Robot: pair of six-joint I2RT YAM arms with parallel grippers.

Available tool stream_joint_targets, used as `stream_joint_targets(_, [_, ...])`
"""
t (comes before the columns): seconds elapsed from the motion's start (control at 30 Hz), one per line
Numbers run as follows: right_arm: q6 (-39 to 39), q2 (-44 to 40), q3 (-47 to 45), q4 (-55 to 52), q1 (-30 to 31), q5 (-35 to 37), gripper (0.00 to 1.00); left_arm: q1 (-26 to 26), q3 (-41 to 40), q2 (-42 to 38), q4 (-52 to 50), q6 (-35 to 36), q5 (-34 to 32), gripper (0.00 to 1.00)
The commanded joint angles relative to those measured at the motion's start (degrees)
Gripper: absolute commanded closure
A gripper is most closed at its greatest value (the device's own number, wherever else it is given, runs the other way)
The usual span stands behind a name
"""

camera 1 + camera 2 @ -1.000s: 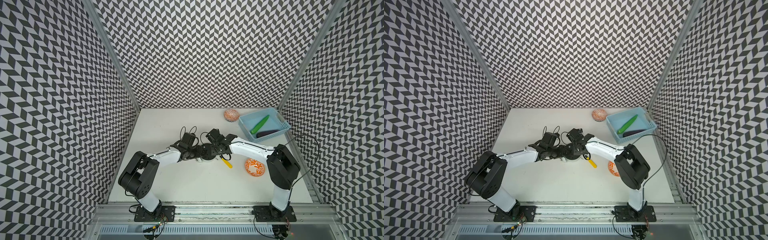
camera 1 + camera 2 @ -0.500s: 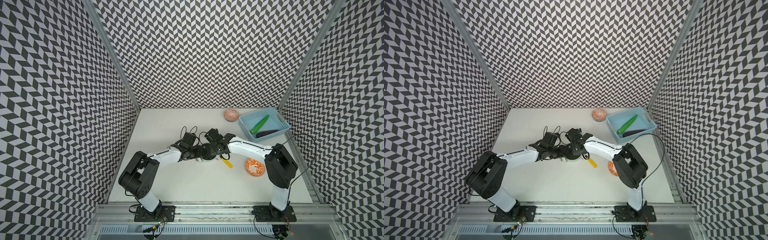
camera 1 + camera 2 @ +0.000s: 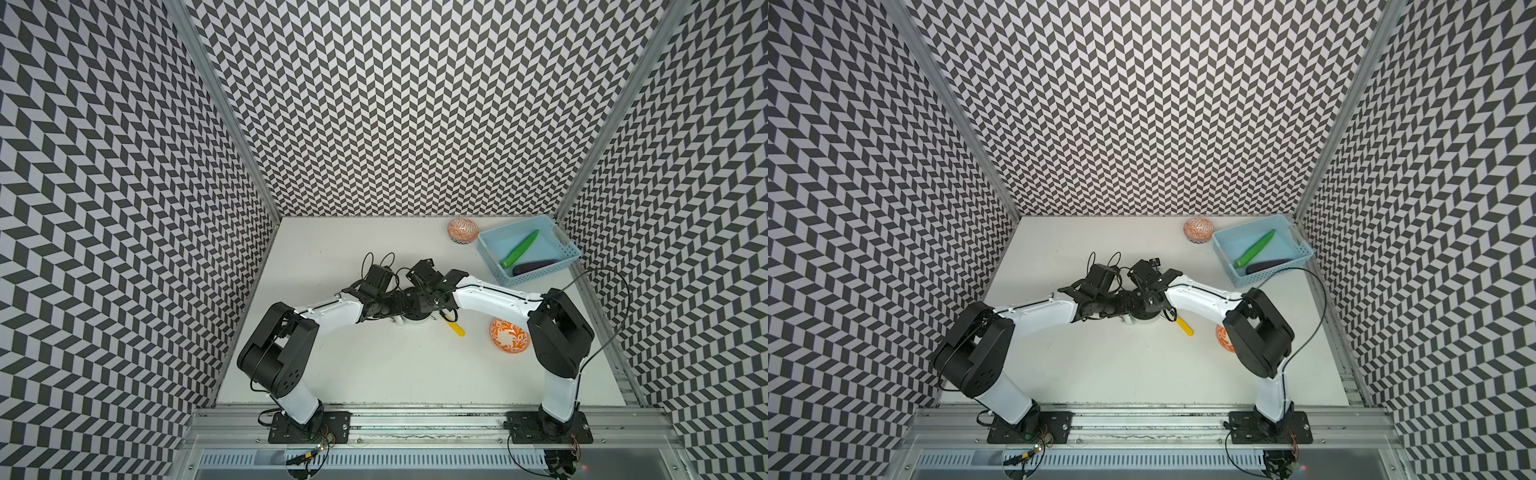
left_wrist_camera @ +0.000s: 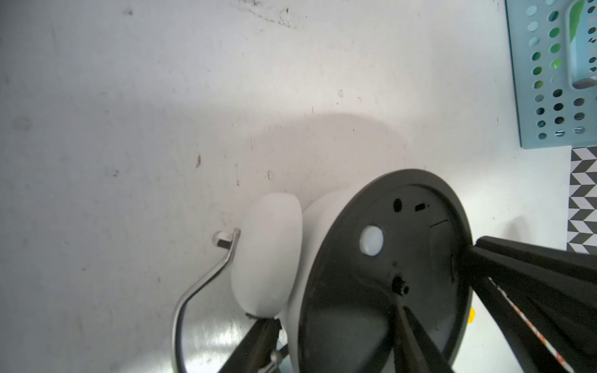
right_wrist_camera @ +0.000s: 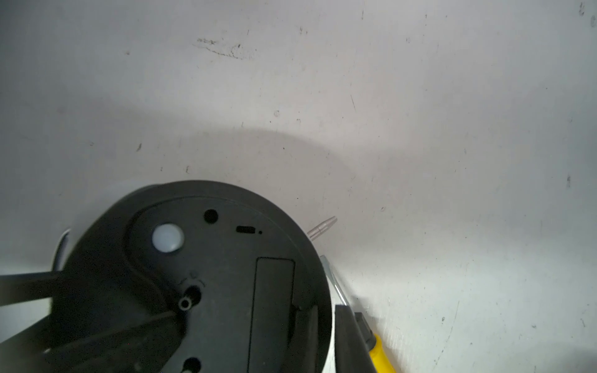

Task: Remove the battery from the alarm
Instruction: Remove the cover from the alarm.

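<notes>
Though dial-down, alarm (image 5: 219,274) back upward.

No legible text, label, brand, number or sign anywhere. On the black back of the alarm (image 5: 226,290), only faint moulded marks, too blurred to read.
</notes>
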Motion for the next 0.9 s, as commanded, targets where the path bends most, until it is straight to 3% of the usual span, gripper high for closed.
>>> stream_joint_targets(0.0, [-3.0, 9.8, -8.0, -15.1, 0.4, -11.5, 0.84, -0.3, -0.5, 1.2, -6.1, 1.1, -2.5, 0.48])
stream_joint_targets(0.13, [-4.7, 5.7, -11.3, -7.5, -0.9, -25.6, 0.84, -0.3, -0.6, 1.3, -5.6, 1.1, -1.9, 0.48])
stream_joint_targets(0.4, [-3.7, 0.6, -15.0, 0.3, -5.4, -33.4, 0.84, -0.3, -0.6, 1.1, -5.7, 1.2, -1.8, 0.48])
stream_joint_targets(0.63, [-2.2, 2.6, -4.6, -10.1, -5.7, -12.0, 0.88, -0.4, -0.4, 1.0, -6.4, 1.1, -2.9, 0.48])
stream_joint_targets(0.87, [-1.7, 9.3, -3.2, -15.6, -3.9, -5.0, 0.93, -0.3, -1.2, 0.9, -5.5, 0.6, -2.1, 0.48])
